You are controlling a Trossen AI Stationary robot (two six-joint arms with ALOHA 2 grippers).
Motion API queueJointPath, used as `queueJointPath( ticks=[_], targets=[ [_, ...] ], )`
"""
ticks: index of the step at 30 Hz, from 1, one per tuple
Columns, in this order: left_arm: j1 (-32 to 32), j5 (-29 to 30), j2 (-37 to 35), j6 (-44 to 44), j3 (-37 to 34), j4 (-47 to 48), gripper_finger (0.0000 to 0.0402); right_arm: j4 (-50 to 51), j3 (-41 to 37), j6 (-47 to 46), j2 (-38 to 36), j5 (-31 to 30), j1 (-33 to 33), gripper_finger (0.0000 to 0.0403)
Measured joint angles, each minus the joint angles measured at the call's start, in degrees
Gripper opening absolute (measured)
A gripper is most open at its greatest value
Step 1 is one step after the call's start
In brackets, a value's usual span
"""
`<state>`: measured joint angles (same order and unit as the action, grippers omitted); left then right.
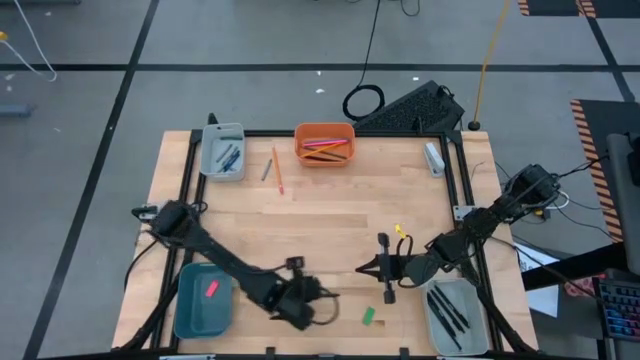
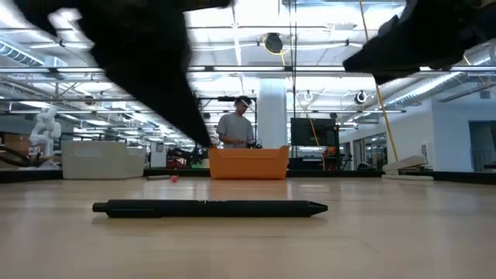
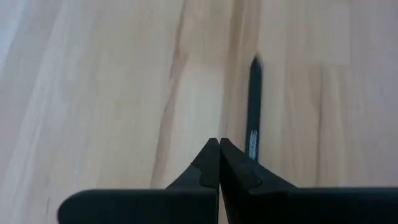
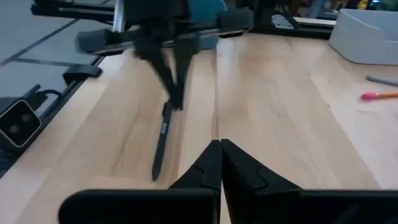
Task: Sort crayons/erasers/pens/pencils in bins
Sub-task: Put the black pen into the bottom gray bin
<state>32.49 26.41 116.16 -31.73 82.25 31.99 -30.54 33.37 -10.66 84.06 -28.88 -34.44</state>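
Pale wood tabletop (image 1: 330,225) w/ a black frame, on a grey floor; the low view looks across into a big lit lab where a person (image 2: 234,124) stands beyond the orange bin (image 2: 248,163). Black pen (image 2: 209,208) lies flat on the wood near the front edge, long axis crosswise in the low view, tip to the pic's right. I can't pick it out for sure from overhead. Left gripper (image 1: 318,298) is low over the front-middle of the table, fingers pressed together w/ nothing between them; its wrist cam has the pen (image 3: 253,112) just beside and past the fingertips, running away from them. Right gripper (image 1: 368,269) sits opposite, near the right-front, fingers also closed on nothing. Its cam shows the pen (image 4: 163,140) end-on towards it, left gripper (image 4: 177,93) at the far end, contact unclear. From overhead: teal bin (image 1: 203,300) front-left w/ the pink eraser (image 1: 211,289) inside, green eraser (image 1: 370,316) loose by the front edge, pale bins back-left (image 1: 222,152) and front-right (image 1: 455,315), orange pencil (image 1: 278,170) on bare wood between the back bins.
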Motion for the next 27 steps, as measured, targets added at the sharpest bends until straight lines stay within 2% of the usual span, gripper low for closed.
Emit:
queueJointPath(
  ticks=[6,11,15,17,22,27],
  targets=[
    [4.7,5.2,-11.8,-7.3,-18.6,-18.0,0.0,2.3,8.6,0.8,7.6,5.3,0.7,0.0],
    [6.6,12.0,-20.7,-4.3,-30.9,-33.2,0.0,8.7,17.6,-1.9,14.3,5.4,1.1,0.0008],
    [6.7,15.3,-26.2,-0.8,-39.5,-42.8,0.0001,14.9,23.9,-5.2,19.3,7.5,1.9,0.0047],
    [6.3,15.8,-28.1,1.5,-42.9,-49.4,0.0001,17.1,26.6,-6.2,21.6,8.6,2.2,0.0074],
    [4.9,16.2,-31.0,3.2,-50.3,-58.0,0.0001,22.2,31.3,-7.3,26.7,9.7,3.3,0.0134],
    [4.1,16.0,-30.8,2.8,-52.6,-61.3,0.0001,22.7,32.9,-7.9,29.7,11.2,4.1,0.0147]
  ],
)
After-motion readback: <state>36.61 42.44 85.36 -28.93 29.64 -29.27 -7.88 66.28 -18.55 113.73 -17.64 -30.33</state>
